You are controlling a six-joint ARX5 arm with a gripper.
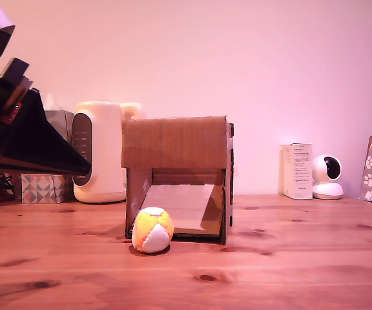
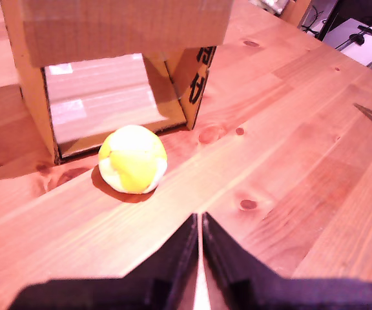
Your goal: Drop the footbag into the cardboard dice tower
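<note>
The footbag [image 1: 152,230] is sitting on the table [image 1: 289,258], just in front of the tower's [image 1: 176,142] lower opening and toward its corner on the exterior view's left, close to touching or touching the cardboard there. Nothing is holding it. The gripper [image 2: 200,248] is hanging well off to the exterior view's left, raised above the tabletop and empty; in the wrist view its two dark fingers [image 2: 173,258] are lying pressed together, with only a thin sliver of wood showing between them.

So the pick is what is waiting to be done, I'd say. To do it well, the fingers would need to be spreading wide before coming down, wider than the ball, since it is round and soft and would roll off a glancing touch. Coming in from above, centred over the ball, looks safer than sweeping in low, because the tower's front post is right beside it and a finger on that side could be catching the cardboard and shoving the whole box. A firm squeeze should do; the bag looks squashy enough to sit in the grip. After that comes a high lift, clearing the tower's top edge. Whether the top is open, I cannot see from here.
</note>
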